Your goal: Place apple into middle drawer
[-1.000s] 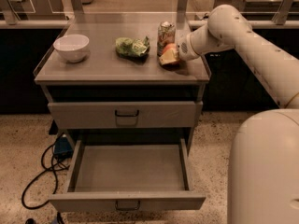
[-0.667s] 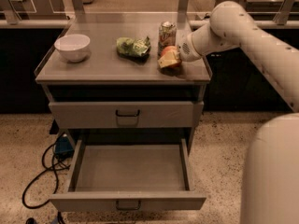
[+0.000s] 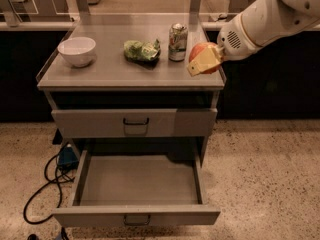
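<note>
A grey desk (image 3: 100, 76) stands on a speckled floor (image 3: 270, 174), with dark panels (image 3: 272, 91) behind it on either side. A black cable (image 3: 37, 196) loops on the floor at the left. The light is dim and warm. The end effector (image 3: 205, 60) grips the apple (image 3: 200, 48) over the desk's right edge.

Shiny fruit, dull metal
The gripper (image 3: 202, 64), looking like matt yellowish plastic, is clamping the smooth, glossy apple (image 3: 199, 49) at the cabinet top's (image 3: 110, 71) three o'clock edge; the middle drawer (image 3: 137, 215) is showing dull grey metal.
</note>
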`<state>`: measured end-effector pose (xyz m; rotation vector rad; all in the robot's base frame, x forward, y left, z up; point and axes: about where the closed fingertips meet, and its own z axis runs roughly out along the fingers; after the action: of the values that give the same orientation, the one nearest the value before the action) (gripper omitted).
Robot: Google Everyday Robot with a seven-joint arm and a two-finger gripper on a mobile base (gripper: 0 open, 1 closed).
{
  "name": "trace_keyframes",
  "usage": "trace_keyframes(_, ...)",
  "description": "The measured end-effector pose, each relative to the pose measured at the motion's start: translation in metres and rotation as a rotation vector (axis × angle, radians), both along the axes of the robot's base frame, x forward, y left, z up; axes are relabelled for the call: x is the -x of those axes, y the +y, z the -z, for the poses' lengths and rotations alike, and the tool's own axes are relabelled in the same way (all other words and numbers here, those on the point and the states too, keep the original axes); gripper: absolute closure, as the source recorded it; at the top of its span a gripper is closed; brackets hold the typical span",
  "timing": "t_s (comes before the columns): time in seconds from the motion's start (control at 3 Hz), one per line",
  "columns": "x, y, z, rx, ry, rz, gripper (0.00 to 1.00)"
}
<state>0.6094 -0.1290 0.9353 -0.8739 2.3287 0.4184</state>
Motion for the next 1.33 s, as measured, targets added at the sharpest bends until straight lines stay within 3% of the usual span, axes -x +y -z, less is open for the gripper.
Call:
trace_keyframes(0.33, 0.000, 0.000, 0.000, 0.000, 0.000, 0.000, 1.00)
trace_keyframes(0.67, 0.003, 0.006, 0.024, -0.004, 0.018, 0.005, 1.00)
trace_keyframes(1.0, 0.026, 0.013, 0.061, -0.038, 0.018, 0.008, 1.00)
trace_keyframes(1.33, 0.079, 0.001, 0.119, -0.039, 0.086, 0.013, 1.00)
